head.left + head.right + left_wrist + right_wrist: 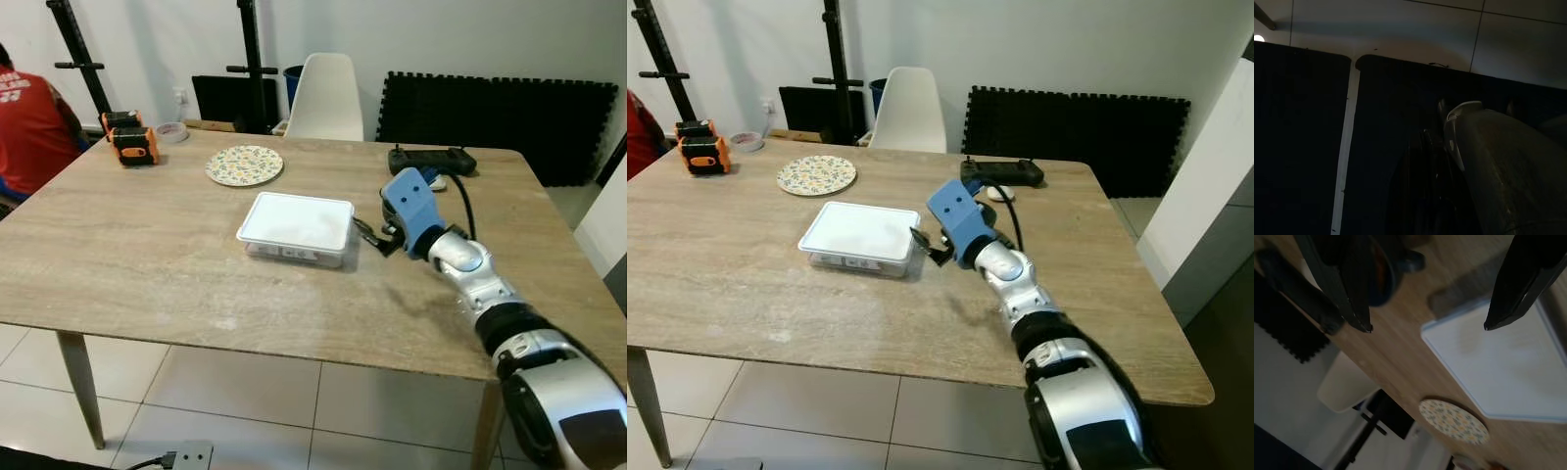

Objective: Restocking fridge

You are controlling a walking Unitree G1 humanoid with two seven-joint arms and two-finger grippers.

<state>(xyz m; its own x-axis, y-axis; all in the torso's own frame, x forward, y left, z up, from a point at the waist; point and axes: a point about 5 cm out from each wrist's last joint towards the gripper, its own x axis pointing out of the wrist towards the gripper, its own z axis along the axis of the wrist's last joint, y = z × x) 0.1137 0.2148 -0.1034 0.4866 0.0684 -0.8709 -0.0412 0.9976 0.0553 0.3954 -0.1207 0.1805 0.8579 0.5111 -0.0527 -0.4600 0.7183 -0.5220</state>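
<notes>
The white lidded container (296, 226) is lying flat on the wooden table (147, 264), near the table's middle, and it serves as the landmark here. The right gripper (369, 235) is hovering just beside the container's short side nearest the robot's right arm, fingers spread wide and holding nothing; in the right wrist view the two black fingertips (1498, 318) are framing the container's corner with the lid visible between them. The step in hand appears to be the approach for picking up the container for the fridge. The next move likely calls for advancing the fingers so they straddle the container's rim, then closing on it; the lid is broad, so an edge grip seems the practical option. Beyond the container, a patterned plate (244, 164) is sitting well apart, and a black controller (431, 160) is lying behind the gripper, near the table's far edge. The table surface around the container is bare, giving room to lift. The left arm is hanging idle; its finger state cannot be told.
</notes>
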